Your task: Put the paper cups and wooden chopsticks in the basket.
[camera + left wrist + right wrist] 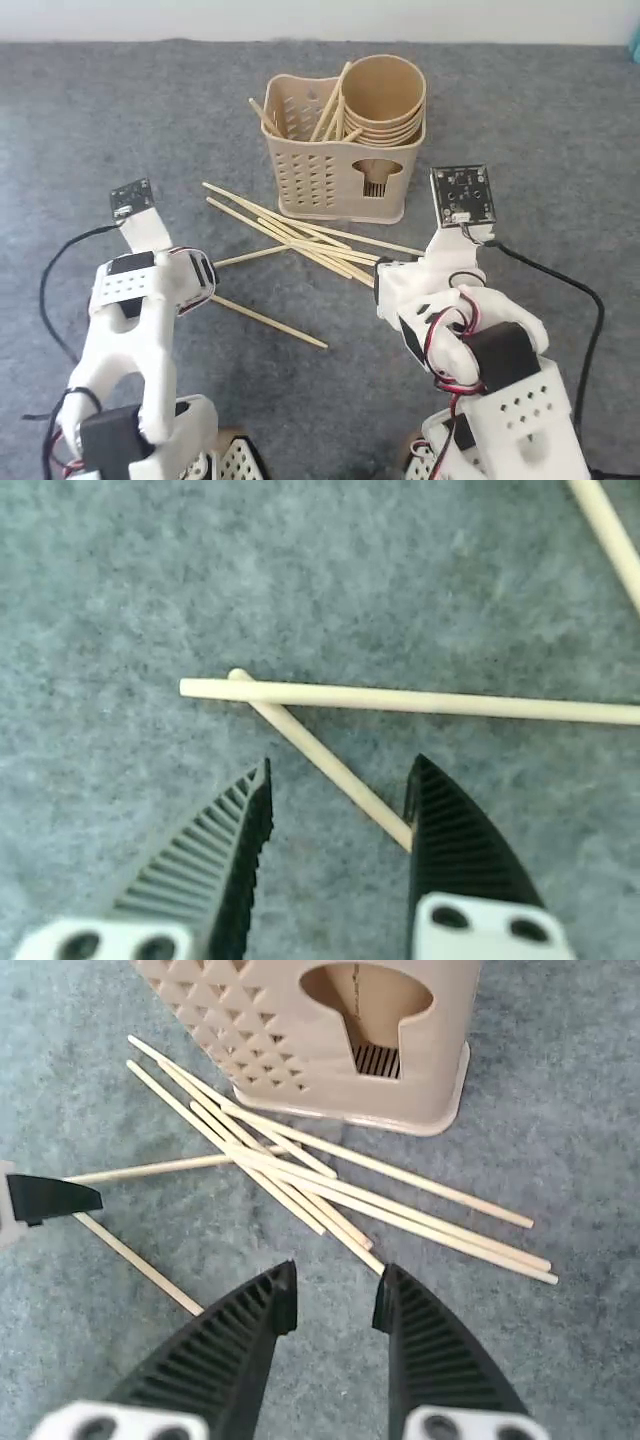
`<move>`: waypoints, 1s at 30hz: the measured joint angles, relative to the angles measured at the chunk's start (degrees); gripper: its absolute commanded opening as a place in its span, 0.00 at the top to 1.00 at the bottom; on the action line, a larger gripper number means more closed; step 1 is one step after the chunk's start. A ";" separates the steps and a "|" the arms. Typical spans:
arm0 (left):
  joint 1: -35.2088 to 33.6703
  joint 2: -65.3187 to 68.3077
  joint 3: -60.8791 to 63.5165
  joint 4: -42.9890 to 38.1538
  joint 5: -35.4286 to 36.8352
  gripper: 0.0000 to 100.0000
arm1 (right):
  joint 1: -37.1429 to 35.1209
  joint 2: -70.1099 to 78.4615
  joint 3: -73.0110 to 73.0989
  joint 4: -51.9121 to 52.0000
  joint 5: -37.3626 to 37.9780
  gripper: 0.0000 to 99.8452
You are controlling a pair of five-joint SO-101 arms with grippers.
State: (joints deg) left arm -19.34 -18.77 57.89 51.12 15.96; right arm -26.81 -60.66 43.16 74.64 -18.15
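The beige basket stands at the back of the table, with stacked paper cups in its right compartment and a few chopsticks in its left. Several loose chopsticks lie fanned in front of it, also in the right wrist view. My left gripper is open low over the carpet. A diagonal chopstick runs between its fingers, crossed by another chopstick. My right gripper is open just short of the pile, holding nothing.
A single chopstick lies apart toward the front, between the two arms. The other arm's dark fingertip shows beside the pile. Grey carpet covers the table on both sides of the basket.
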 measured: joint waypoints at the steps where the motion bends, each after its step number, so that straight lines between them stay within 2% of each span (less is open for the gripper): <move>1: 0.00 0.70 0.00 0.00 0.00 0.79 | -0.09 0.00 1.14 -0.26 0.00 0.86; 6: 1.41 10.37 -6.95 4.13 0.00 0.79 | 0.09 0.00 9.93 -5.27 1.49 0.86; 13: 1.49 25.58 -22.15 14.33 0.00 0.80 | -0.09 0.00 26.64 -19.87 2.11 0.86; 15: 1.49 27.52 -24.44 15.91 0.00 0.83 | -0.09 0.09 30.77 -23.91 2.37 0.86; 18: 2.11 28.22 -25.49 16.26 0.00 0.98 | -0.09 0.09 33.49 -27.78 2.46 0.86; 19: 2.29 28.22 -25.85 16.26 0.00 1.00 | -0.09 0.09 33.67 -28.40 2.46 0.86; 30: 4.22 22.86 -21.54 15.56 -1.49 0.99 | -0.09 0.09 34.02 -29.19 2.55 0.86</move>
State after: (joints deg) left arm -15.12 4.09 36.35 66.68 14.46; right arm -26.90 -60.57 77.19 45.45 -15.60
